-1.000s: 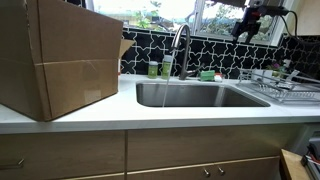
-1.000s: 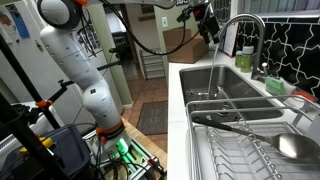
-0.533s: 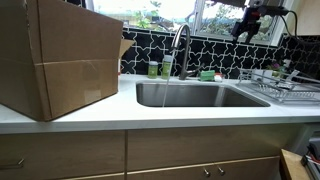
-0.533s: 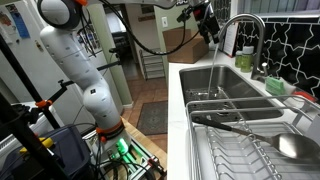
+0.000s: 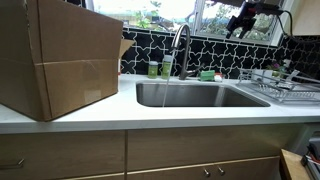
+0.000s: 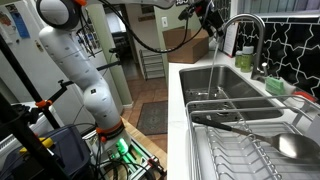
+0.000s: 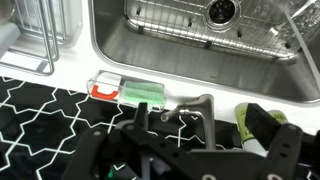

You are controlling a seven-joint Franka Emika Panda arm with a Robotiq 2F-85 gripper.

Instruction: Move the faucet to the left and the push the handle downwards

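Gripper [image 5: 239, 23] hangs high up, well apart from the faucet [image 5: 180, 45]; its fingers are spread wide.

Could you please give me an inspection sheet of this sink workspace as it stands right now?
Surface: white counter around a steel sink; a wire grid lies in the basin.
Job's things: faucet stands behind the sink, its spout arched over the basin; the handle is at the faucet's base.
Clutter: cardboard box on the counter; two green bottles and a green sponge near the faucet; dish rack beside the sink.
Grippers: gripper is high in the air, apart from the faucet; jaws wide open.
Cables: black cable hangs by the arm.
Surroundings: black patterned backsplash, cabinets below.
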